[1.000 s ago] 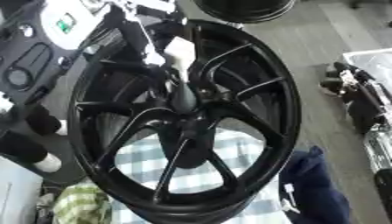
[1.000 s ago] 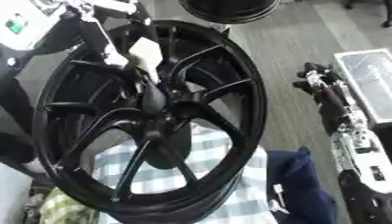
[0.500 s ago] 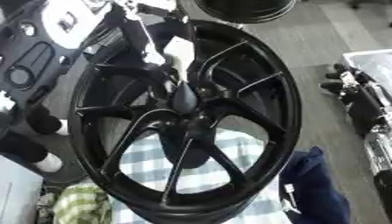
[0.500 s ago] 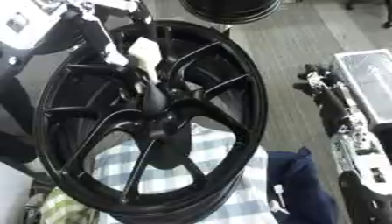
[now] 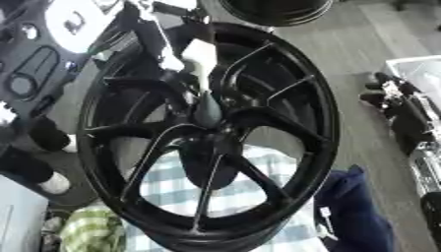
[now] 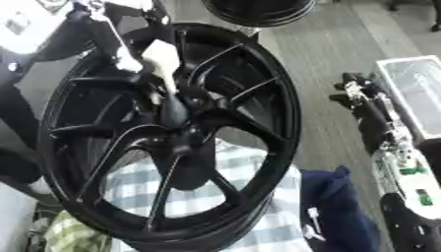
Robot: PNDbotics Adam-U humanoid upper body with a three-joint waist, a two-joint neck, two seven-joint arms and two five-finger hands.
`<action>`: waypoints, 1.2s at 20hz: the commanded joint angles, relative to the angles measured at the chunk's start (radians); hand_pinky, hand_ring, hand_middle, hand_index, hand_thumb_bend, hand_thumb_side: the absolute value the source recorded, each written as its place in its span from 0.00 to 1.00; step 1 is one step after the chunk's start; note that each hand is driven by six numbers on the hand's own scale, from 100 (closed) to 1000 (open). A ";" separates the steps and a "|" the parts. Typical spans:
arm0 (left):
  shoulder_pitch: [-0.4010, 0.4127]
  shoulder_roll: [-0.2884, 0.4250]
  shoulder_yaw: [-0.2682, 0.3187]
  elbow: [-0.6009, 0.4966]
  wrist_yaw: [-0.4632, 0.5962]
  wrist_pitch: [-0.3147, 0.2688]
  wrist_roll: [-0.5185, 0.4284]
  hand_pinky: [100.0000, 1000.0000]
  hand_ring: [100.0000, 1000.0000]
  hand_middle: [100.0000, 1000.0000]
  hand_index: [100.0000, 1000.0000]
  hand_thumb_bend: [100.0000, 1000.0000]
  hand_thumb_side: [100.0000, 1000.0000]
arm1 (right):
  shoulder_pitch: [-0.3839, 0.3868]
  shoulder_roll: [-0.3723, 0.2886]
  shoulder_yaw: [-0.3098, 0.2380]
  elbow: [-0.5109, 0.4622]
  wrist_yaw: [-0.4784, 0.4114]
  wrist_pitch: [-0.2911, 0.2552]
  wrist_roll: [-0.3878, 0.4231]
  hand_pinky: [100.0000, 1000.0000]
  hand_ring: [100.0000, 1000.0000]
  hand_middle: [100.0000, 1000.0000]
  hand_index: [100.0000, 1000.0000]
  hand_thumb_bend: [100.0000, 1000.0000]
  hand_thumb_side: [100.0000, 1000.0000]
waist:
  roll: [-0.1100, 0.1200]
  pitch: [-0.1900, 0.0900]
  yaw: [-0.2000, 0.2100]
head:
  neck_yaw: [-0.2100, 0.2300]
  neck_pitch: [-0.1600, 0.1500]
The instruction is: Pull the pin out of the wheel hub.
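A large black spoked wheel (image 5: 284, 98) stands tilted on a checked cloth. Its hub (image 5: 211, 142) sits at the centre. From the hub a grey shaft rises to a white block-shaped head; this is the pin (image 6: 161, 58). My left hand (image 6: 108, 37) comes in from the upper left, its dark fingers curled against the pin's white head. The shaft's lower end still meets the hub. My right hand (image 6: 366, 110) rests at the right edge, away from the wheel, fingers relaxed and holding nothing.
A blue-and-white checked cloth (image 5: 250, 197) lies under the wheel, with a dark blue cloth (image 5: 353, 211) to its right and a green checked one (image 5: 86, 231) at the lower left. A second black rim (image 5: 275, 10) lies beyond. A pale box (image 6: 413, 93) stands far right.
The pin's white head and my left hand have stayed about where they were. The wheel has turned counter-clockwise about its hub, and the right hand keeps its place.
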 commanded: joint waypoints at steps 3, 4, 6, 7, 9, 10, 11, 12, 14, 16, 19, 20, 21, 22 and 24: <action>-0.036 0.028 0.029 -0.023 0.002 0.001 0.014 0.81 0.66 0.48 0.20 0.05 0.00 | -0.010 -0.015 -0.004 -0.011 -0.007 -0.002 0.004 0.91 0.65 0.64 0.78 0.00 0.44 | -0.008 -0.014 0.000 | 0.001 -0.014; -0.037 0.029 0.031 -0.024 0.003 0.003 0.016 0.81 0.66 0.47 0.20 0.05 0.00 | -0.010 -0.015 -0.004 -0.011 -0.008 -0.002 0.005 0.91 0.65 0.64 0.78 0.00 0.44 | -0.008 -0.014 0.000 | 0.001 -0.014; -0.038 0.030 0.033 -0.026 0.007 0.007 0.017 0.81 0.66 0.47 0.20 0.04 0.00 | -0.010 -0.015 -0.004 -0.011 -0.008 -0.002 0.005 0.91 0.65 0.64 0.78 0.00 0.44 | -0.009 -0.013 0.000 | 0.002 -0.014; -0.038 0.032 0.034 -0.028 0.009 0.008 0.017 0.81 0.66 0.47 0.20 0.04 0.00 | -0.010 -0.015 -0.004 -0.011 -0.008 -0.002 0.006 0.91 0.65 0.64 0.78 0.00 0.44 | -0.009 -0.013 0.000 | 0.002 -0.014; -0.039 0.036 0.039 -0.036 0.012 0.012 0.020 0.81 0.65 0.47 0.20 0.03 0.00 | -0.011 -0.015 -0.004 -0.011 -0.008 -0.002 0.006 0.91 0.65 0.64 0.78 0.00 0.44 | -0.010 -0.012 0.001 | 0.002 -0.014; -0.039 0.038 0.044 -0.041 0.018 0.016 0.023 0.81 0.65 0.46 0.20 0.02 0.00 | -0.011 -0.015 -0.004 -0.011 -0.009 -0.003 0.006 0.91 0.65 0.64 0.78 0.00 0.44 | -0.010 -0.012 0.002 | 0.002 -0.014; -0.038 0.040 0.049 -0.048 0.025 0.021 0.026 0.81 0.65 0.46 0.19 0.01 0.00 | -0.011 -0.015 -0.004 -0.011 -0.009 -0.003 0.006 0.91 0.65 0.64 0.78 0.00 0.44 | -0.010 -0.012 0.002 | 0.002 -0.013; -0.038 0.042 0.053 -0.057 0.032 0.026 0.030 0.81 0.65 0.46 0.19 0.00 0.00 | -0.011 -0.016 -0.004 -0.011 -0.009 -0.003 0.006 0.91 0.65 0.64 0.78 0.00 0.44 | -0.010 -0.012 0.003 | 0.002 -0.013; -0.037 0.047 0.066 -0.079 0.049 0.039 0.038 0.81 0.64 0.46 0.19 0.00 0.00 | -0.012 -0.015 -0.004 -0.011 -0.009 -0.003 0.007 0.91 0.65 0.64 0.78 0.00 0.44 | -0.011 -0.012 0.004 | 0.002 -0.013; -0.036 0.056 0.077 -0.104 0.069 0.055 0.043 0.81 0.64 0.45 0.19 0.00 0.00 | -0.012 -0.016 -0.005 -0.011 -0.009 -0.003 0.007 0.91 0.65 0.64 0.79 0.00 0.44 | -0.011 -0.013 0.005 | 0.001 -0.011; -0.031 0.074 0.099 -0.151 0.103 0.080 0.062 0.80 0.63 0.45 0.18 0.00 0.00 | -0.012 -0.018 -0.006 -0.012 -0.009 -0.004 0.006 0.91 0.65 0.64 0.79 0.00 0.44 | -0.011 -0.015 0.008 | 0.000 -0.010; -0.028 0.083 0.108 -0.169 0.115 0.088 0.071 0.80 0.63 0.45 0.18 0.00 0.00 | -0.012 -0.019 -0.006 -0.012 -0.009 -0.004 0.006 0.91 0.65 0.64 0.79 0.00 0.44 | -0.011 -0.015 0.010 | -0.001 -0.010; -0.023 0.095 0.119 -0.189 0.127 0.096 0.083 0.80 0.63 0.45 0.18 0.00 0.00 | -0.011 -0.020 -0.007 -0.012 -0.009 -0.004 0.005 0.91 0.65 0.64 0.79 0.00 0.44 | -0.011 -0.016 0.011 | -0.002 -0.009; -0.018 0.107 0.129 -0.208 0.137 0.104 0.094 0.80 0.63 0.45 0.18 0.00 0.00 | -0.011 -0.021 -0.008 -0.012 -0.009 -0.004 0.005 0.91 0.65 0.64 0.79 0.00 0.44 | -0.011 -0.017 0.013 | -0.003 -0.008; -0.001 0.142 0.151 -0.244 0.157 0.120 0.118 0.80 0.62 0.45 0.18 0.00 0.00 | -0.009 -0.024 -0.010 -0.012 -0.009 -0.005 0.002 0.91 0.65 0.64 0.79 0.00 0.44 | -0.010 -0.020 0.018 | -0.005 -0.005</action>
